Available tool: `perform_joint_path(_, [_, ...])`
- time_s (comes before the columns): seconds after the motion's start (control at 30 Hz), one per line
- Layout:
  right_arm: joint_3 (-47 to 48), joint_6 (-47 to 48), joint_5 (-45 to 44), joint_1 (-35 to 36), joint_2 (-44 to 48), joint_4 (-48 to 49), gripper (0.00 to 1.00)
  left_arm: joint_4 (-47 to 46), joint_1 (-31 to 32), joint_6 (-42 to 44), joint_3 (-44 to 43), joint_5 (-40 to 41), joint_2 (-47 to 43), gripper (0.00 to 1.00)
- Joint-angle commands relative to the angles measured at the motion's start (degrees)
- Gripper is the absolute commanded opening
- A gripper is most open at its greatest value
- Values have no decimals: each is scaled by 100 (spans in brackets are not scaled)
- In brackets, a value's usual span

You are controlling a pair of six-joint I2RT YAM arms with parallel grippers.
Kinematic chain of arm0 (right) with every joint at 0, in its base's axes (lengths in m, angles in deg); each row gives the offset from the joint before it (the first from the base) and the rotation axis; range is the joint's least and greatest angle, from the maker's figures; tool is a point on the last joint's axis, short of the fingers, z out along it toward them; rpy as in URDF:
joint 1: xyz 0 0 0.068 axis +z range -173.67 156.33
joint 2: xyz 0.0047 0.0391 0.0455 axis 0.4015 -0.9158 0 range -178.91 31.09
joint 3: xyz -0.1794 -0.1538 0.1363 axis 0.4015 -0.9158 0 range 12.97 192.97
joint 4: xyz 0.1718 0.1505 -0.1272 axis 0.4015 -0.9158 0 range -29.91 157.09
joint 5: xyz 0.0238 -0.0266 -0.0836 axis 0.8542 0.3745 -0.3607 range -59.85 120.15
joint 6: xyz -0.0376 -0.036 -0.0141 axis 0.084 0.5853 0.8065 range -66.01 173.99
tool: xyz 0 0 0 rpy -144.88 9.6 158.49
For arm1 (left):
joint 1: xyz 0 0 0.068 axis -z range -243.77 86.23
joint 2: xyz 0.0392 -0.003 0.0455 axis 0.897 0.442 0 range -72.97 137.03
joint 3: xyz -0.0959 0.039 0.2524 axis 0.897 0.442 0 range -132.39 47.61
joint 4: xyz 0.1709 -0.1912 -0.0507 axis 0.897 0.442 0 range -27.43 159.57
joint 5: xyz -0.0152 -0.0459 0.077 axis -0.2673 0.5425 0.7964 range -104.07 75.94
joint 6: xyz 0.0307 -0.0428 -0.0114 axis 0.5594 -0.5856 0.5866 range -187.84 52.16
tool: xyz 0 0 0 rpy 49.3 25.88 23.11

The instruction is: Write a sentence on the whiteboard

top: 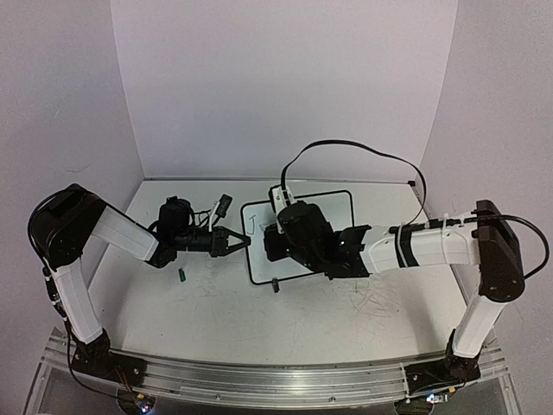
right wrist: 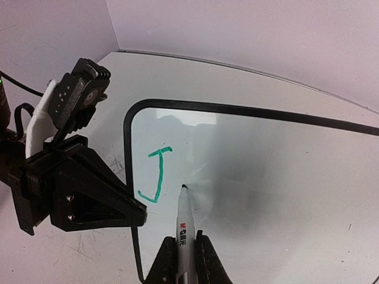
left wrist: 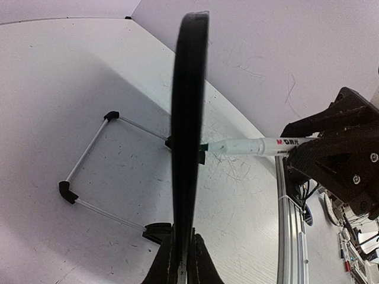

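From above, we count one small white rectangular whiteboard (top: 335,210) with a thin black border, mid-table, and two grippers. The left gripper (top: 245,241) clamps its left edge and the right gripper (top: 275,244) faces it. The left wrist view shows both fingers (left wrist: 167,267) pressed on the board's rim. The right wrist view shows one green letter J (right wrist: 155,176) on the board. One white marker (right wrist: 182,216), pinched by the right gripper, has its tip at the board just right of the J.

The whiteboard (top: 339,210) sits at the middle of the table (top: 216,307), with the left gripper (top: 245,241) clamped on its left edge and the right gripper (right wrist: 182,244) over its face from the right. That gripper's marker (right wrist: 183,216) touches the board just right of the letter J (right wrist: 155,176), near the left border. A small cap (top: 183,275) lies on the table left of the board.
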Motion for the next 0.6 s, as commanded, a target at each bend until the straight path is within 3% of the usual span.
perform_joint_path(0.0, [240,23,-39,-18,-131,163,0,-84,81,78,40,-162,-226,0])
perform_joint_path(0.57, [23,-153,139,9,-87,36,0,-83,81,86,38,-159,-228,0])
